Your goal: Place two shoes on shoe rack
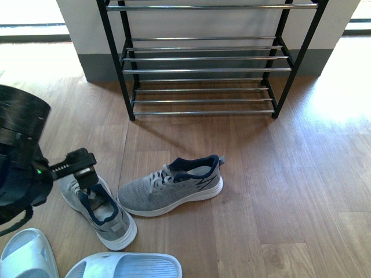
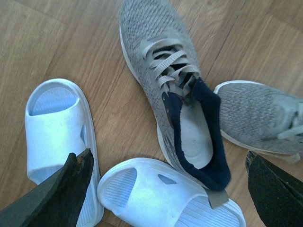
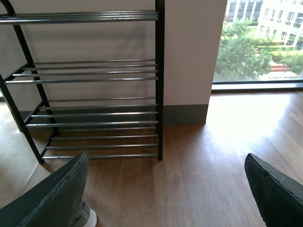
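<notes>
Front view: the left gripper (image 1: 84, 172) hangs directly over the near shoe (image 1: 107, 217), which lies on the wooden floor (image 1: 278, 191) just beside the second shoe (image 1: 174, 186). Both shoes are well short of the shoe rack (image 1: 203, 69), and neither is on it yet. Left wrist view: the jaws stand wide apart and hold nothing. The navy collar of the near shoe sits between the fingers (image 2: 61, 194), and two white slippers (image 2: 54, 123) lie just beside it. The grasp should therefore descend straight and close on the collar or heel wall alone, clear of the slippers and the neighbouring toe. Right wrist view: the right gripper (image 3: 165, 158) is likewise spread wide and empty, facing the rack. It is judged free to take the second shoe.
</notes>
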